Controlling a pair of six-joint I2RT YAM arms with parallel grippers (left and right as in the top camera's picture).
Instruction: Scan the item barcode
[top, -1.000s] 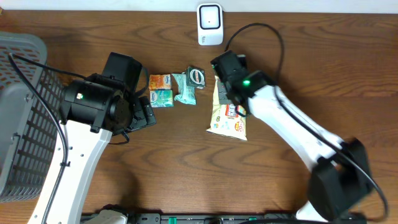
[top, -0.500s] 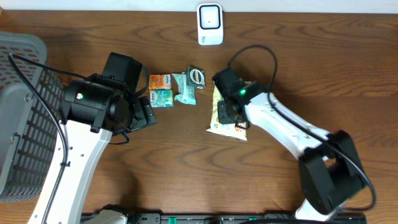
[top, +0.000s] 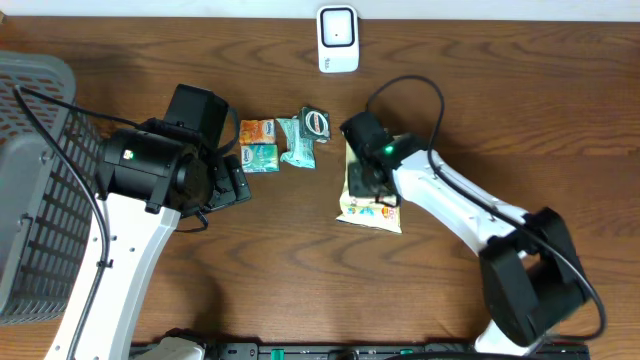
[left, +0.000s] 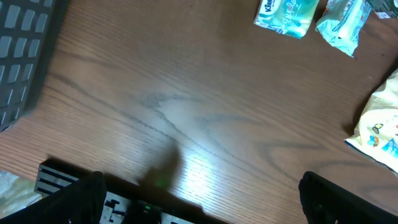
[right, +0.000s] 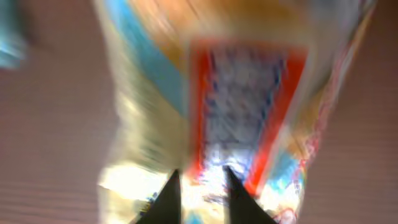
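Observation:
A yellow snack bag (top: 372, 208) with red and blue print lies flat on the wooden table, right of centre. My right gripper (top: 362, 180) is down on its upper half. In the right wrist view the bag (right: 249, 93) fills the blurred frame, and my right gripper (right: 200, 177) shows its dark fingertips (right: 168, 199) a narrow gap apart against the wrapper. Whether they pinch it is unclear. The white barcode scanner (top: 338, 38) stands at the back edge. My left gripper (left: 202, 202) is open over bare wood, left of the items.
Small items lie between the arms: an orange packet (top: 258, 130), a teal tissue pack (top: 260, 157), a teal wrapper (top: 297, 142) and a small dark green box. A grey mesh basket (top: 40, 190) takes up the left side.
My right gripper moved from the bag's top edge down onto its upper half. The bag has shifted slightly toward the front. The left arm has not moved.

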